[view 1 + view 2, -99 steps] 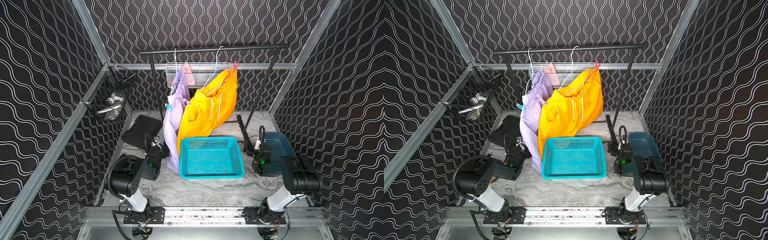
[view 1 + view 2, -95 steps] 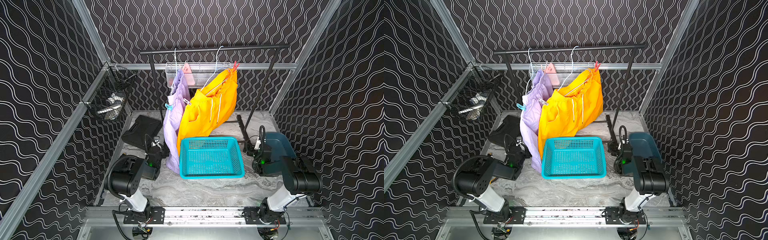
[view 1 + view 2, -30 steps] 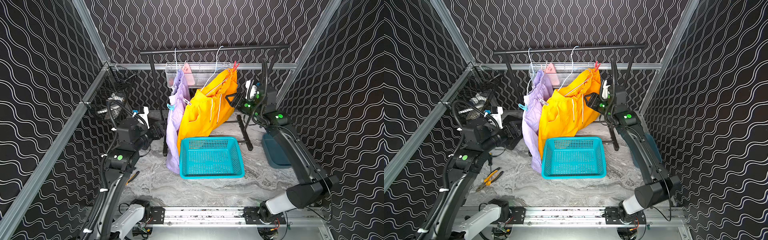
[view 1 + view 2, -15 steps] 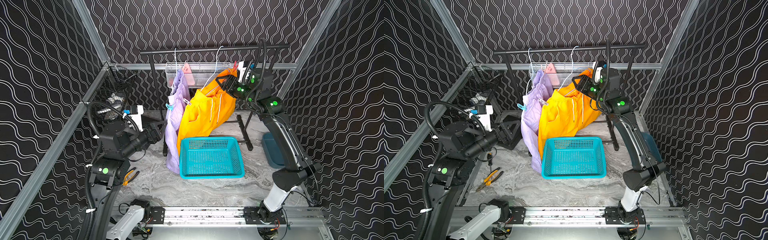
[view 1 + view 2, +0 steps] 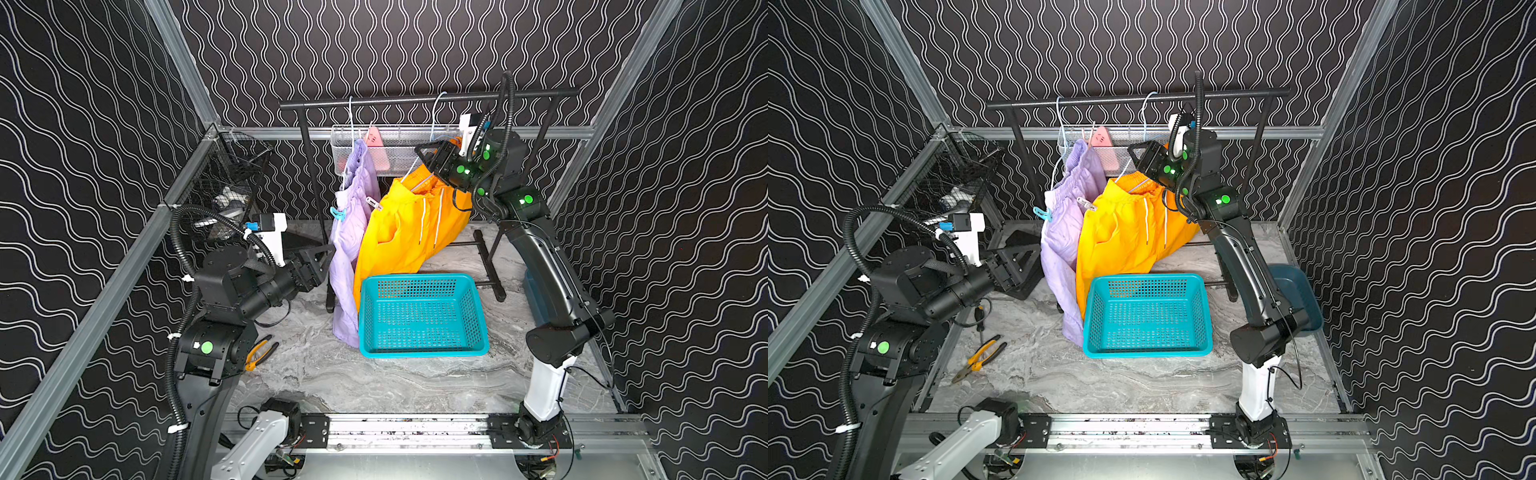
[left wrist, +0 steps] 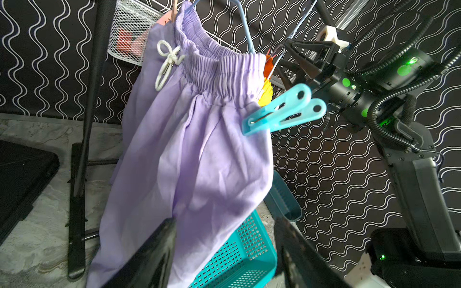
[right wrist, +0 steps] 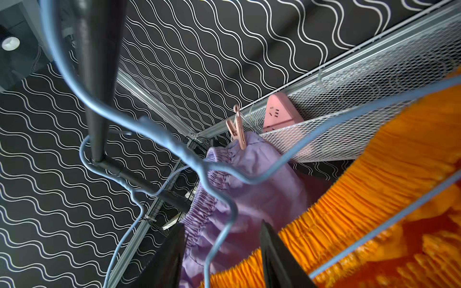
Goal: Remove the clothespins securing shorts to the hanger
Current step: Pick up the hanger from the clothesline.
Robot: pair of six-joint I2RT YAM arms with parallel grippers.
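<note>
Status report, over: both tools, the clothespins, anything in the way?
Left tool open, short of blue clothespin on lilac shorts. Right tool open at orange shorts, hanger wire seen in its gap. Left path looks free.

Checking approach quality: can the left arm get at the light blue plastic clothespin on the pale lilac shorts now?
Probably yes. The left end effector is open beside the pale lilac fabric shorts, and the light blue plastic clothespin juts from their waistband with nothing in front of it.

No words or numbers can be read anywhere. The pink box (image 7: pixel 282 113) in the wire basket (image 7: pixel 374 99) has a few small dark marks, but they do not look like letters.
</note>
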